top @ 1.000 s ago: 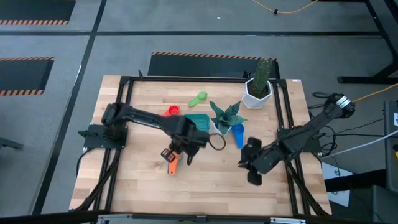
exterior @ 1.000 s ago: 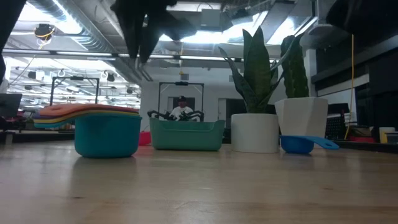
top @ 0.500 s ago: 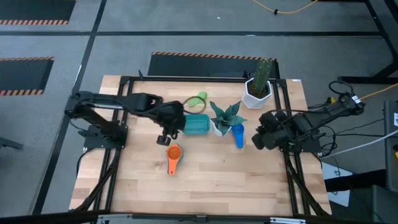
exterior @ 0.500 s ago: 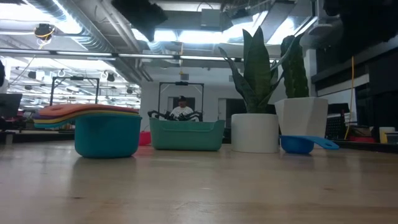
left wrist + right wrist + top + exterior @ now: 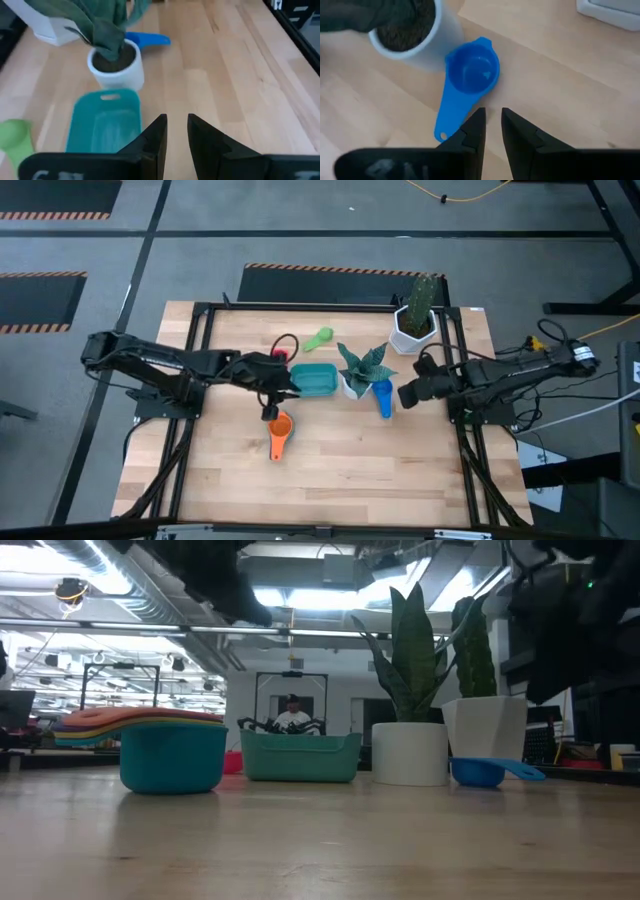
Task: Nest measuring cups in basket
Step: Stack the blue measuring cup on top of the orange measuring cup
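A nested stack of measuring cups (image 5: 280, 427), orange on top and light blue outermost (image 5: 172, 752), stands on the table near the teal basket (image 5: 316, 379) (image 5: 105, 125). The basket shows nothing inside. A green cup (image 5: 320, 337) and a red cup (image 5: 278, 356) lie beyond it. The dark blue cup (image 5: 383, 395) (image 5: 470, 72) lies right of the small plant pot. My left gripper (image 5: 270, 377) (image 5: 175, 125) hovers part open at the basket's left end. My right gripper (image 5: 408, 392) (image 5: 492, 117) hovers part open just right of the blue cup.
The small white pot with the spiky plant (image 5: 358, 370) stands between basket and blue cup. The white cactus pot (image 5: 413, 320) sits at the far right. The near part of the table (image 5: 330, 480) is bare wood. A person shows far behind in the low view.
My left gripper has risen from over the orange-topped stack and drawn back toward the table's far left, ending beside the basket's left end. My right gripper has swung from the near right part of the table toward the far side, up to the blue cup. The cups have stayed put.
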Robot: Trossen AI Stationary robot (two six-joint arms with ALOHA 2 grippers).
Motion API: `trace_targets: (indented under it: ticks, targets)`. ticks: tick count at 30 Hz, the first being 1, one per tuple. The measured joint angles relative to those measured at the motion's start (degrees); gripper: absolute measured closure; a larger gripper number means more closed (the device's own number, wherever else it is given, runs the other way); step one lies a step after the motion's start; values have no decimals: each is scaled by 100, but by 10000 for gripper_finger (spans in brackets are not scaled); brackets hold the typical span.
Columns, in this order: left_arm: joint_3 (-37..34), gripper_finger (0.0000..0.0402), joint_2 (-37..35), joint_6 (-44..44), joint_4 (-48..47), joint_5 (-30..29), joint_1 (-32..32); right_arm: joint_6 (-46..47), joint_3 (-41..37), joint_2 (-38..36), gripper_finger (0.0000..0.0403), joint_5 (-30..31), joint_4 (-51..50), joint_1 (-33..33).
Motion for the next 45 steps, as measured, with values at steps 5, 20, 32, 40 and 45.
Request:
trace_targets:
  ticks: [5,20,32,40,45]
  targets:
    - [-170,333,135,-259,174,-1,-2,-16,-408,-22,337,24,890,-307]
    - [-227,333,140,-280,164,-1,-2,-20,-1391,31,337,145,2579,-834]
    - [-227,333,140,-284,227,-1,-2,-24,-1897,33,337,200,3476,-928]
    - [-224,333,140,-284,224,0,-2,-152,-2131,94,337,201,3945,-925]
    - [-222,333,142,-280,224,0,-2,-154,-2133,300,337,267,3959,-925]
